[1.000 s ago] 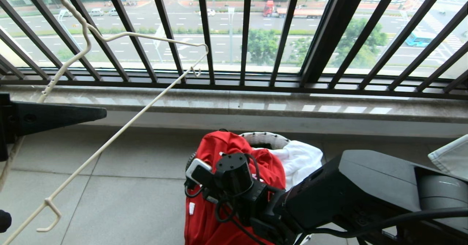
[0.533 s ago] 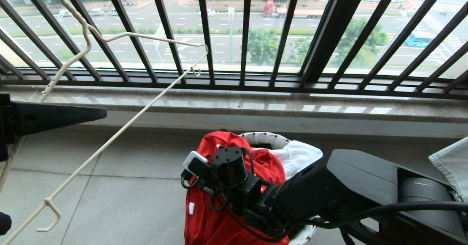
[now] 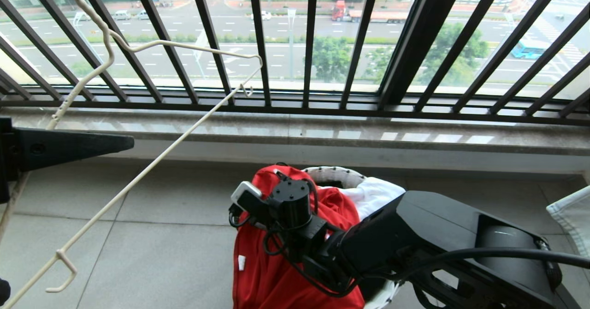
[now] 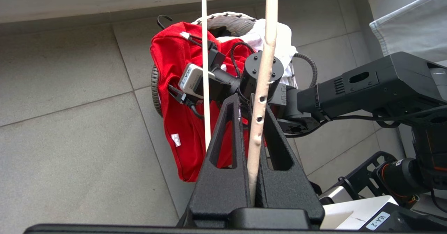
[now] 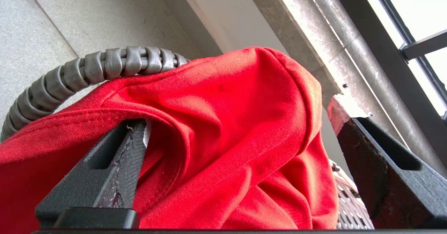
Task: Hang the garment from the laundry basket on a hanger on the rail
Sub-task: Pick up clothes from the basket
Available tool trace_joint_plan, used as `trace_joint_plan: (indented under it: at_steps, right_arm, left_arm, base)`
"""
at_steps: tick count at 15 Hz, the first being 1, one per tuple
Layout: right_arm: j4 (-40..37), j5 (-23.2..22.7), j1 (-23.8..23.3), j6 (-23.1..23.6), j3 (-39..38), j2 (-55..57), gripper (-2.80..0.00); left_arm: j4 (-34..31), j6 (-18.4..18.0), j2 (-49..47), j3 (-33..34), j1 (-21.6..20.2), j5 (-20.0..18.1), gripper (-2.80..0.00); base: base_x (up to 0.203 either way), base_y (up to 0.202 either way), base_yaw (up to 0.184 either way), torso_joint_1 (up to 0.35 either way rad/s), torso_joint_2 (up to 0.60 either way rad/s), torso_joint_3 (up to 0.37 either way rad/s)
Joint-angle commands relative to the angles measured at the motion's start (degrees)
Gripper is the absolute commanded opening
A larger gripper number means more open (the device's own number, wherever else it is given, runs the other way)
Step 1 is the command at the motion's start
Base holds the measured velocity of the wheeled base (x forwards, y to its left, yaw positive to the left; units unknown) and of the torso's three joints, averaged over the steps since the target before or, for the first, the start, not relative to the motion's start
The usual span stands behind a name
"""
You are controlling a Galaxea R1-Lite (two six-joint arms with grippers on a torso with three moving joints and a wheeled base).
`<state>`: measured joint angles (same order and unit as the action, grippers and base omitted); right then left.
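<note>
The red garment hangs over the rim of the laundry basket and down its near side. My right wrist sits right over it, hiding the fingers in the head view. In the right wrist view the right gripper is open wide around a bunched fold of the garment, with one finger tucked under a hem. At the far left my left gripper is shut on the stem of the cream wire hanger, whose frame slants across the floor view. The rail is out of view.
A white T-shirt lies in the basket beside the red one. The basket's grey looped handle curves by the garment. The stone sill and black balcony bars stand behind. Pale cloth hangs at the right edge.
My right arm has pushed further in over the basket, bringing its wrist closer onto the red garment. The left arm and the hanger have stayed still.
</note>
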<state>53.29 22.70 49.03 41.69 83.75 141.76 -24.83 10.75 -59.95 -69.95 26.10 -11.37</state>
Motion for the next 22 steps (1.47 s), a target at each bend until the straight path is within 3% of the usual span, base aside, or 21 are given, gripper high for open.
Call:
trace_joint_plan:
  at_steps: [1, 8, 16, 17, 18, 22]
  right_arm:
    - [1.73, 0.19, -0.13, 0.23, 0.80, 0.36, 0.00]
    - [5.24, 1.20, -2.18, 0.76, -2.45, -1.31, 0.00]
    - [5.68, 1.73, -2.27, 0.67, 0.63, -0.52, 0.00]
    - [5.68, 1.73, -2.27, 0.70, 0.54, -0.52, -0.45]
    - [5.68, 1.73, -2.27, 0.75, 0.45, -0.52, -2.80]
    - [5.68, 1.73, -2.27, 0.67, 0.27, -0.43, -2.80]
  left_arm:
    - [-0.13, 0.06, -0.16, -0.01, 0.00, -0.05, -2.80]
    - [-0.13, 0.06, -0.34, 0.08, 0.00, -0.05, -2.80]
    - [-0.13, 0.06, -0.34, 0.08, 0.00, -0.05, -2.80]
    - [-0.13, 0.06, -0.34, 0.08, 0.00, -0.05, -2.80]
    - [-0.13, 0.06, -0.34, 0.08, 0.00, -0.05, -2.80]
    - [-0.13, 0.06, -0.33, 0.08, 0.00, -0.05, -2.80]
  base:
    - [0.000, 0.000, 0.000, 0.000, 0.00, 0.000]
    - [0.000, 0.000, 0.000, 0.000, 0.00, 0.000]
    - [0.000, 0.000, 0.000, 0.000, 0.00, 0.000]
    - [0.000, 0.000, 0.000, 0.000, 0.00, 0.000]
    - [0.000, 0.000, 0.000, 0.000, 0.00, 0.000]
    - [0.000, 0.000, 0.000, 0.000, 0.00, 0.000]
